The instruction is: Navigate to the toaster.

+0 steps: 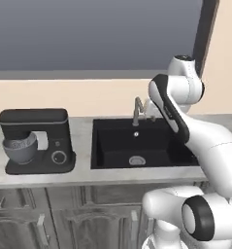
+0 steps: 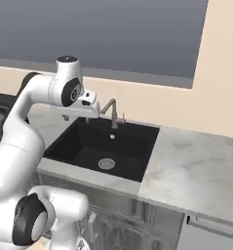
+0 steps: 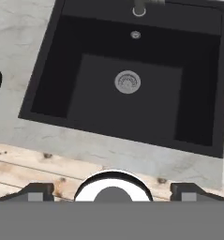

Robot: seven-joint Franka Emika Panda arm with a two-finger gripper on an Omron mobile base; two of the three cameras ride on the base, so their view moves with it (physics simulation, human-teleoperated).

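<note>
The black sink (image 1: pixel 112 146) sits sunk in the grey marble counter (image 2: pixel 196 171), with 1 round drain (image 3: pixel 127 82) in its floor and a bronze tap (image 2: pixel 110 111) at its back rim. Left of the sink stands a black mixer (image 1: pixel 37 141) with a metal bowl (image 1: pixel 20 148). The arm (image 1: pixel 178 104) hangs over the floor in front of the sink. The gripper (image 3: pixel 112 191) looks down, its 2 fingertips (image 3: pixel 36 192) wide apart and holding nothing. The toaster is out of sight.

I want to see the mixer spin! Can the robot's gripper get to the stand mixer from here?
Probably yes: the gripper hangs over the floor in front of the black sink, and the stand mixer sits just beside it on bare counter, nothing between.
</note>
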